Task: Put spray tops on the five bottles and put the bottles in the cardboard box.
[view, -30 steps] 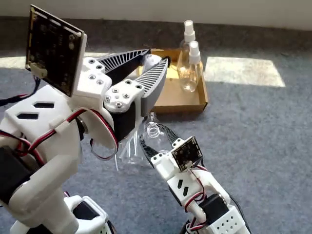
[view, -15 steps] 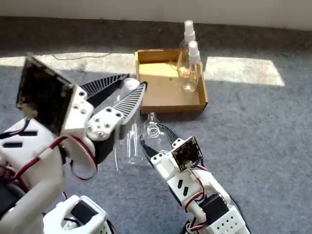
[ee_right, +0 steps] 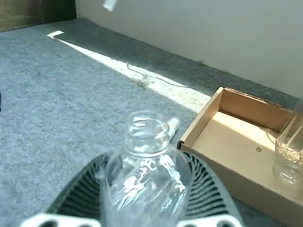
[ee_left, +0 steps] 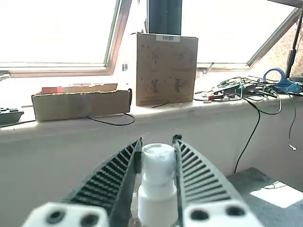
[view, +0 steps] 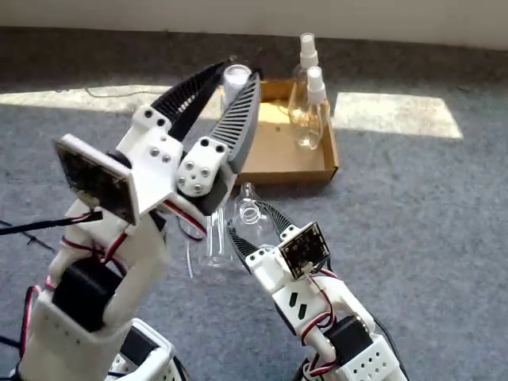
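While the left tool [view: 240,71] hangs high above the grey carpeted tabletop [view: 413,222], its two black ribbed fingers [ee_left: 118,175] are pinching a white plastic spray top [ee_left: 157,177] between them, with the cap's upper end near the fingertips. Lower down, nearer the arms' bases, the right tool [view: 246,216] is closed around a clear plastic bottle [ee_right: 144,158]. This bottle stands upright with its open neck uncapped, just in front of the shallow brown cardboard box [view: 294,171]. Two more clear bottles [view: 308,115] fitted with white spray tops stand upright at the box's far right corner. Sunlight falls in a bright band across the tabletop beside the box.
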Action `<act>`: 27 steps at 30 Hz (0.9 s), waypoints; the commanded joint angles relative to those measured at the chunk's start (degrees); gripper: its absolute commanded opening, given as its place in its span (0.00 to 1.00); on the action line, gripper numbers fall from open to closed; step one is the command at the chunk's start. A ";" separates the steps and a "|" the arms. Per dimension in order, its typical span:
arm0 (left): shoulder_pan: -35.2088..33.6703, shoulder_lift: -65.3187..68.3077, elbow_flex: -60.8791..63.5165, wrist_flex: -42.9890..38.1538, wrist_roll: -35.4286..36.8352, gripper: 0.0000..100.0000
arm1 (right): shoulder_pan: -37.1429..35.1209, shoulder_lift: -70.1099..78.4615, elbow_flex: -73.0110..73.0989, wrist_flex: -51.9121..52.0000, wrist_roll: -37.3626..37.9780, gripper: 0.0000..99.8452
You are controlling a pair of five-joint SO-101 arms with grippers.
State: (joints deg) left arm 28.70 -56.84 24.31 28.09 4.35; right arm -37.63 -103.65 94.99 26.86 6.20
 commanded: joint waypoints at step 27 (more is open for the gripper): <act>7.34 3.30 6.81 -9.85 -0.09 0.01 | 4.09 -0.04 -0.66 -0.04 -0.62 0.00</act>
State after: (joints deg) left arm 35.65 -57.45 36.09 20.00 4.35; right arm -34.02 -103.65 94.99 26.86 6.20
